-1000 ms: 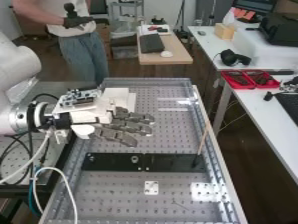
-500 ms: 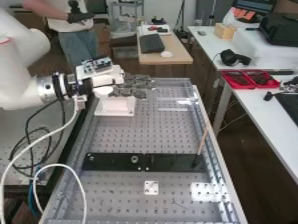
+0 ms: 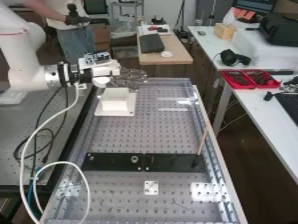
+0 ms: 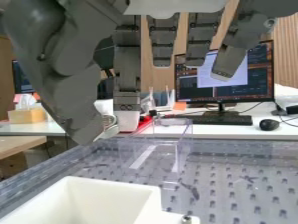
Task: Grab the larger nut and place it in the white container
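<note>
The hand (image 3: pixel 130 78) is over the bench's far end, just beyond the white container (image 3: pixel 115 101). In the wrist view the thumb and one finger of the hand (image 4: pixel 126 75) meet at their tips around a silvery rounded piece, the larger nut (image 4: pixel 108 121), mostly covered by them. The other fingers hang fairly straight. The open white container (image 4: pixel 100 197) stands below the hand, its inside partly in view. On the black bar (image 3: pixel 169 162) stand the bearing (image 3: pixel 134 159) and the faint smaller nut (image 3: pixel 91 158).
A thin wooden stick (image 3: pixel 203 141) stands tilted at the bar's right end. A white plate with holes (image 3: pixel 151 187) lies nearer on the perforated bench. Cables (image 3: pixel 50 117) hang beneath the arm. Red trays (image 3: pixel 249 79) are on the side table.
The hand has moved from above the bench's middle toward its far end and slightly left. The white container, partly covered before, is now in full view. The parts on the bar have not moved.
</note>
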You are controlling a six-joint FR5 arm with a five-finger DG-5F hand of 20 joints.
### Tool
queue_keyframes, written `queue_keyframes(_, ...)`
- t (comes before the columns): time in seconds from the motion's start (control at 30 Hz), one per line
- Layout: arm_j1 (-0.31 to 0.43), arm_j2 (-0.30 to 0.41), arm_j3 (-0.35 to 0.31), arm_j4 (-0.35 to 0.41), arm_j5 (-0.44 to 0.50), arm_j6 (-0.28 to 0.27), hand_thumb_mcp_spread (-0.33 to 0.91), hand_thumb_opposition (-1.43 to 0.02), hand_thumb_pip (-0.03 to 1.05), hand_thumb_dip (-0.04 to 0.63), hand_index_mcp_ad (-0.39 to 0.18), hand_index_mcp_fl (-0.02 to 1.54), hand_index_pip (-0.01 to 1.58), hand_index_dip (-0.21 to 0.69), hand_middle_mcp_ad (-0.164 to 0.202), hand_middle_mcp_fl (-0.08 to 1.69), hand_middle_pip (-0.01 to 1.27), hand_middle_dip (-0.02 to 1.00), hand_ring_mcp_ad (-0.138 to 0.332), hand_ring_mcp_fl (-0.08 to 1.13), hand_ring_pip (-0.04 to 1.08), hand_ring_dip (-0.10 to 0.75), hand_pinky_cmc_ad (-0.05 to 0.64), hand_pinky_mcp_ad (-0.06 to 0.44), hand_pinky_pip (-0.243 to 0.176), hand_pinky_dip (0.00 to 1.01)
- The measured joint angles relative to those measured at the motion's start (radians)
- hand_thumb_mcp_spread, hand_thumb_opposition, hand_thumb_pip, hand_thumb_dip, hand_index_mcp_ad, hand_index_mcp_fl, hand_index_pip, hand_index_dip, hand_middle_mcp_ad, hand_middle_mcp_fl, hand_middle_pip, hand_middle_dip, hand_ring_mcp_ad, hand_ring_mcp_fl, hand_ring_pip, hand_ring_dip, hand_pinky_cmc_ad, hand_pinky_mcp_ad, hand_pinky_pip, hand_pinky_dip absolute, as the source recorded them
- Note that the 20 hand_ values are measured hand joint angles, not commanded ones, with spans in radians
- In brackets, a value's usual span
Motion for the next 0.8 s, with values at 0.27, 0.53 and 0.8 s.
queue_keyframes(0.27, 0.106, -0.010, -0.059, 0.009, 0.158, 0.003, 0.32, -0.86, 0.74, 0.202, -0.051, 0.34, 1.52, 0.051, 0.075, 0.02, 0.13, 0.17, 0.143, 0.00, 0.17, 0.079, 0.297, 0.204, -0.106, 0.62)
queue_keyframes(0.53, 0.105, -0.020, -0.059, 0.013, 0.168, 0.003, 0.32, -0.86, 0.74, 0.202, -0.051, 0.34, 1.52, 0.051, 0.075, 0.01, 0.13, 0.17, 0.141, 0.00, 0.17, 0.082, 0.297, 0.204, -0.106, 0.62)
queue_keyframes(0.8, 0.090, -0.019, -0.046, -0.052, 0.169, 0.009, 0.35, -0.87, 0.81, 0.204, -0.134, 0.04, 1.40, -0.024, 0.075, 0.02, 0.13, 0.17, 0.145, 0.00, 0.20, 0.079, 0.297, 0.215, -0.108, 0.68)
